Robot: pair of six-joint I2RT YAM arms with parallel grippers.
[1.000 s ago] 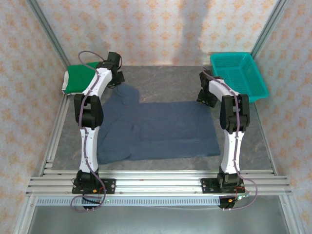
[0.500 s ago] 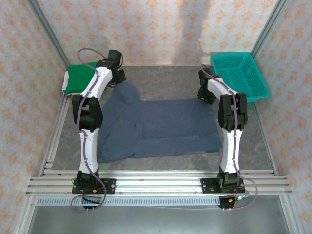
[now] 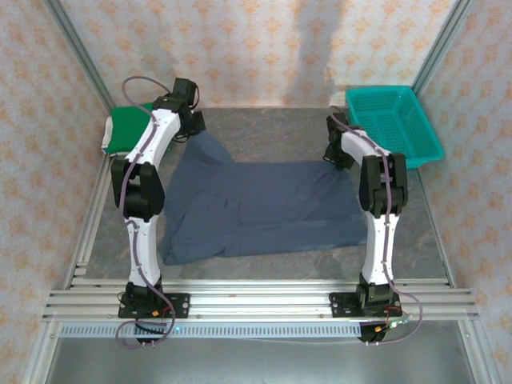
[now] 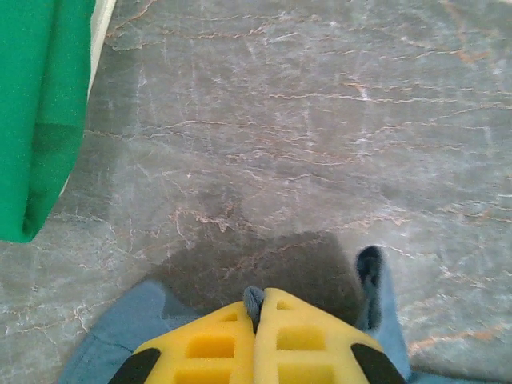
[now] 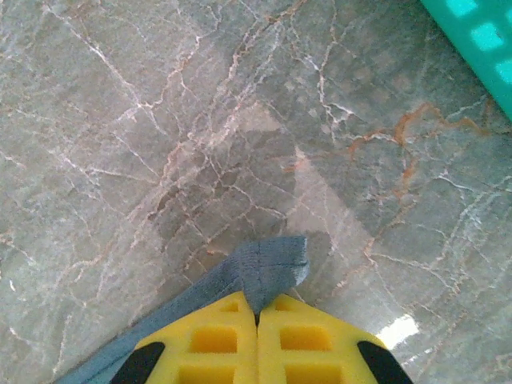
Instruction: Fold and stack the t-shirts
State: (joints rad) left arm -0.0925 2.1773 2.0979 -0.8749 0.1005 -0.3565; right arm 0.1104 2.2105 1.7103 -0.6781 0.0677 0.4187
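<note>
The slate-blue t-shirt (image 3: 264, 204) is lying spread across the table (image 3: 280, 132), with its near hem sitting farther from the arm bases than a second ago. The right gripper (image 5: 258, 308), open a moment ago, is now pinching the shirt's far right corner. The left gripper (image 4: 256, 304) is staying clenched on the far left corner, having risen slightly. Beyond them, the green t-shirt (image 3: 126, 128) is lying far left and the teal basket (image 3: 380, 89) far right.

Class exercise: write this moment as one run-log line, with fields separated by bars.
left gripper: shut on blue t-shirt | right gripper: shut on blue t-shirt | green t-shirt: far left corner | basket: far right
</note>
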